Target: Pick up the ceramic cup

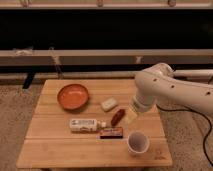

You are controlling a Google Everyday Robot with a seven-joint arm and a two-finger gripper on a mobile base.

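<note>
The ceramic cup (137,142) is small, round and whitish with a greyish inside. It stands upright near the front right of the wooden table (55,150). My gripper (131,116) hangs at the end of the white arm (165,90), which reaches in from the right. It is above the table, just behind the cup and next to a reddish-brown oblong object (117,117). It is apart from the cup and holds nothing that I can see.
A wide orange bowl (73,96) sits at the back left. A small white block (109,104) lies mid-table. A white bottle (86,124) lies on its side, with a dark flat packet (111,132) beside it, left of the cup. The table edge is close to the cup.
</note>
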